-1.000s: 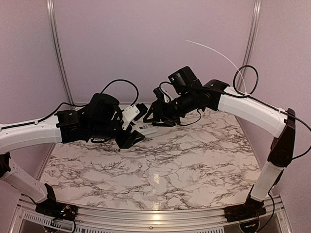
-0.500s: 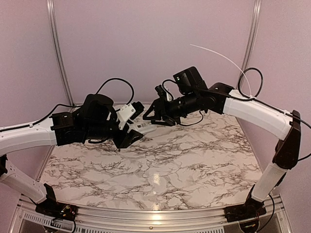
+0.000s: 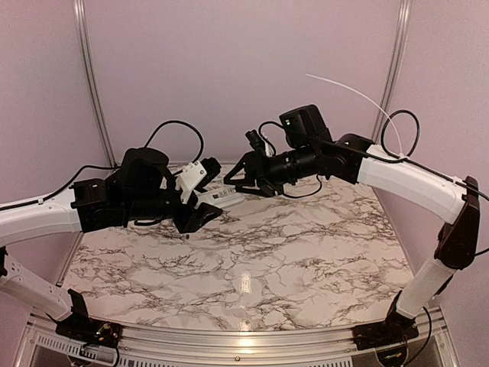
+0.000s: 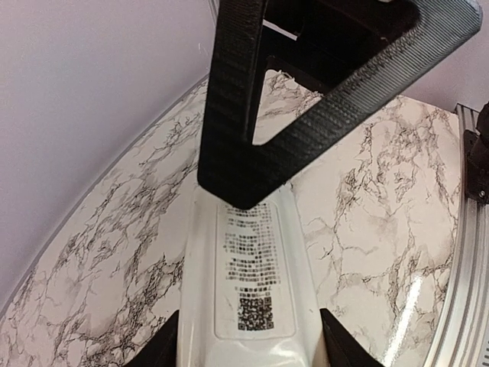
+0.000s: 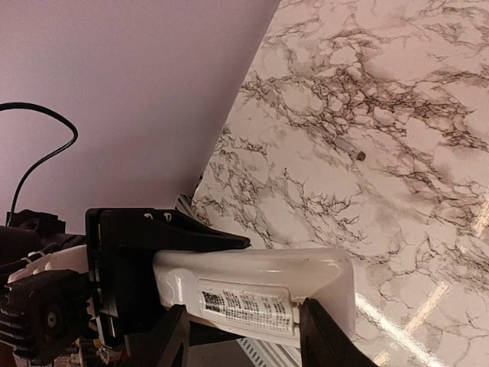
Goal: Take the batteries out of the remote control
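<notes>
We list one remote control point(image 3: 223, 197), held above the surface point(image 3: 306, 252), left tool point(image 4: 248, 348) clamped on an end, right tool at the back, back cover seemingly shut, batteries unseen, unloading not yet done.

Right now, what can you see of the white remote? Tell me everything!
The remote control is slim, white, glossy plastic. Its back shows, with a printed label and a square code on a panel. It hangs above the marble table, pinched at one end by the left claw and touched on the back by the right claw.
</notes>
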Controlling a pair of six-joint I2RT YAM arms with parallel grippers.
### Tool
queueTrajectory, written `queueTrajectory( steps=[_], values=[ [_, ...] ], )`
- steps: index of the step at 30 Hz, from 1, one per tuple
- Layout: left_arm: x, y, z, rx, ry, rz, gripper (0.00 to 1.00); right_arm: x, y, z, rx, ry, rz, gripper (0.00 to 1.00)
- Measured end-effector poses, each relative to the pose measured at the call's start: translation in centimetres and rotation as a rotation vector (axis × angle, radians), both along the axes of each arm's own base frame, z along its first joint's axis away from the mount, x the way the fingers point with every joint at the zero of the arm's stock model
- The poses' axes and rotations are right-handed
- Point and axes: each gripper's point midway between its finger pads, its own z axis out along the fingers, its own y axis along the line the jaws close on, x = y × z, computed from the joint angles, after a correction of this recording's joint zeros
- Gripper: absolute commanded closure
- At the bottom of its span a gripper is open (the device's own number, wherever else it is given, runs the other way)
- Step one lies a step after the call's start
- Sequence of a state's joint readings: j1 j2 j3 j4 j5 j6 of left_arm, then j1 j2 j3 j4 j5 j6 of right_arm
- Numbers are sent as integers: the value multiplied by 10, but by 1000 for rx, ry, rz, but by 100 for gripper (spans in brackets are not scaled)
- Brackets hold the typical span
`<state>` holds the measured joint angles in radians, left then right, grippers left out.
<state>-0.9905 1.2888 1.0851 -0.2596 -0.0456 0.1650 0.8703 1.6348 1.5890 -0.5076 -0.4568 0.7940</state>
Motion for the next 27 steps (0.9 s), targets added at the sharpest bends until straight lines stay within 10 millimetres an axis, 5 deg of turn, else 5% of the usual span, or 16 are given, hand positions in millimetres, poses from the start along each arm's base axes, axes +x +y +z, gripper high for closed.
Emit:
queueTrajectory(
  steps=[27],
  values=[
    [-2, 3, 3, -22, -21, -6, 100, -4, 2, 8, 52, 11, 22, 53]
  ],
)
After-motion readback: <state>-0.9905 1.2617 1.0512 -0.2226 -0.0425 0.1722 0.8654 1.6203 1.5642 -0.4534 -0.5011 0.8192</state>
